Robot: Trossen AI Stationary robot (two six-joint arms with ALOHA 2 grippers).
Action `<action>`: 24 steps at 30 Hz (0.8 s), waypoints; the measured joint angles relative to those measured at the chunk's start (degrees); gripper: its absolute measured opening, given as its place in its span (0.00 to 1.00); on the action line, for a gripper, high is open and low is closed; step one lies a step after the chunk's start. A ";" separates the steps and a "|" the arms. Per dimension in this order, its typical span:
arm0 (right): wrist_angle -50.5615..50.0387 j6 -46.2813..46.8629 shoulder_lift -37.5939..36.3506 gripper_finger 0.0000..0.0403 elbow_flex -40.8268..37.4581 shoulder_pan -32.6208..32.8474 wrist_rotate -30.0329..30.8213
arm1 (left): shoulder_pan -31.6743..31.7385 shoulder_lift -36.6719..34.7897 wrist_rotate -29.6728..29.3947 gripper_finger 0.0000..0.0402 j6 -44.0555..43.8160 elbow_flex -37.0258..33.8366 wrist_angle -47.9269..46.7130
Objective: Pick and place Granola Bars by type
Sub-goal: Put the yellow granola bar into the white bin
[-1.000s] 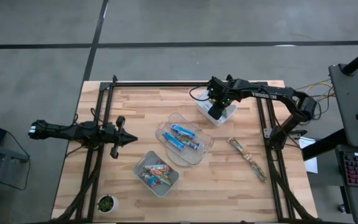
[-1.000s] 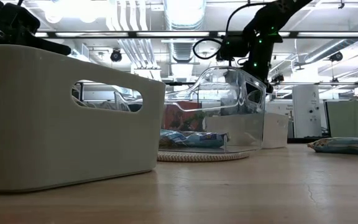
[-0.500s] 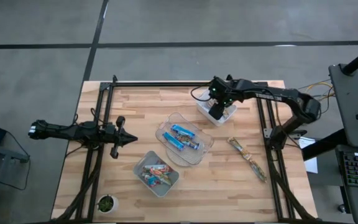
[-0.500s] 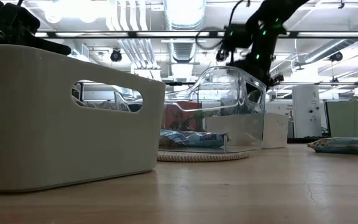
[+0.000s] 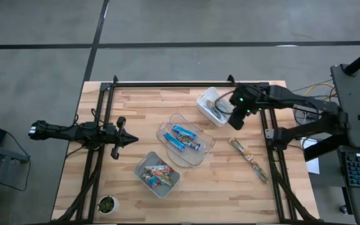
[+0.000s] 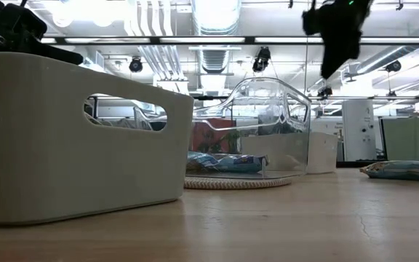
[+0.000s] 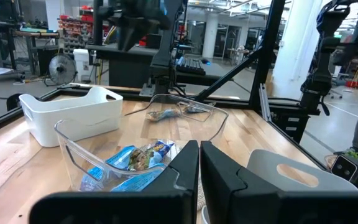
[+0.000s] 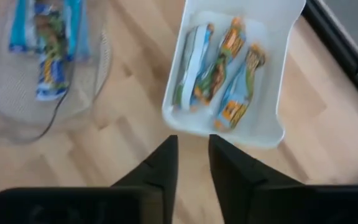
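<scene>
My right gripper (image 5: 237,117) hangs open and empty in the air just right of the white bin (image 5: 207,102), high above the table in the low view (image 6: 337,45). The wrist view looks down past my gripper (image 8: 193,146) on three greenish-brown bars (image 8: 219,70) lying in that bin (image 8: 272,127). Two more greenish-brown bars (image 5: 249,159) lie flat on the wood toward the right edge. Blue bars (image 5: 183,138) lie in the clear bin, red ones (image 5: 157,174) in the grey bin. My left gripper (image 5: 130,141) waits shut at the table's left side (image 7: 199,149).
The clear bin (image 5: 202,150) sits mid-table on a round mat, the grey bin (image 5: 172,185) nearer the front edge. A small green item (image 5: 107,204) stands at the near left corner. Black frame rails (image 5: 266,125) run along both sides. Bare wood surrounds the two loose bars.
My right gripper has risen out of the white bin and swung toward the table's right edge, ending beside the bin; the bars inside the bin now show uncovered. The left arm has kept still.
</scene>
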 joint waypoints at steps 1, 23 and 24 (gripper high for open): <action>-1.20 0.67 -0.84 0.18 0.00 0.89 -0.01 | 0.01 -0.01 0.00 0.00 0.00 0.01 -0.01; -6.92 18.42 -4.01 0.02 0.00 22.52 -10.80 | 0.00 0.01 0.02 0.00 0.00 0.01 -0.01; -6.88 19.57 -3.59 0.02 0.00 23.66 -10.81 | 0.00 0.01 0.00 0.00 0.00 0.01 -0.01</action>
